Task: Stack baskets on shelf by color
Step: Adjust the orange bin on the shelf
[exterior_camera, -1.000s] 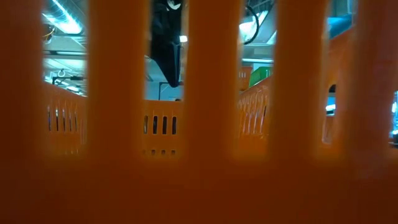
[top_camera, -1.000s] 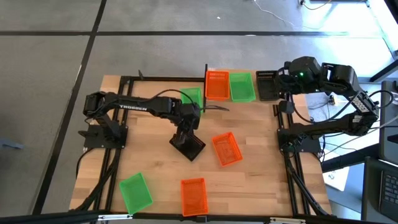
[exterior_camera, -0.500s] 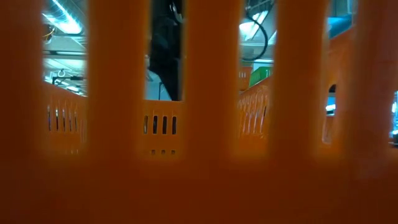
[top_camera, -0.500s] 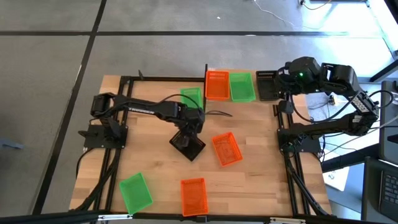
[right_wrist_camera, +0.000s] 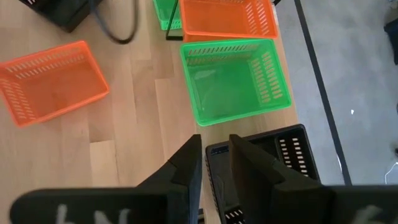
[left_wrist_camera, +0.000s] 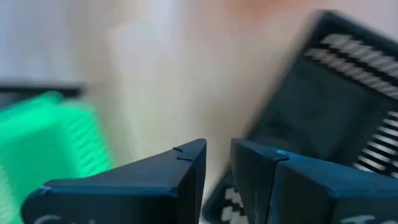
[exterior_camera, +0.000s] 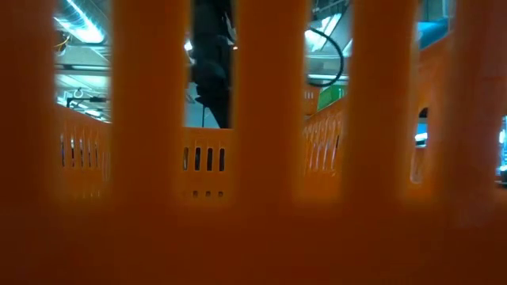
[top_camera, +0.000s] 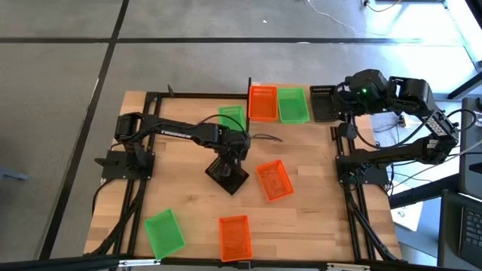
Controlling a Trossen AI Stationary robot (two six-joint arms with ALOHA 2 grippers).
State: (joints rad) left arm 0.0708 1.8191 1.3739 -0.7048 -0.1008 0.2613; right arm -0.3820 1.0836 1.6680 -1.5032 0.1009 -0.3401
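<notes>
A black basket [top_camera: 228, 177] rests on its bottom at mid-table. My left gripper [top_camera: 230, 156] reaches down over it, open; in the left wrist view its fingertips [left_wrist_camera: 217, 180] stand at the basket's near rim [left_wrist_camera: 231, 198]. A green basket [left_wrist_camera: 50, 137] lies behind that arm. On the shelf [top_camera: 310, 113] at the far edge sit an orange basket [top_camera: 263, 102], a green one [top_camera: 293, 105] and a black one [top_camera: 324, 103]. My right gripper [right_wrist_camera: 214, 155] hangs open, high above the shelf's black basket [right_wrist_camera: 267, 162]. My left gripper comes down slanting from the table's left at the black basket's rim [left_wrist_camera: 231, 198]. The blur and the fingers themselves hide the meeting place, so I cannot tell whether it touches the basket. The basket sits flat on the table.
Loose on the table lie an orange basket [top_camera: 275, 181] right of the black one, another orange one [top_camera: 235, 237] at the near edge and a green one [top_camera: 163, 232] at the near left. An orange mesh wall [exterior_camera: 269, 198] fills the low view.
My left gripper has gone down and a little toward the table's right, closer over the black basket. The basket has stayed where it was.
</notes>
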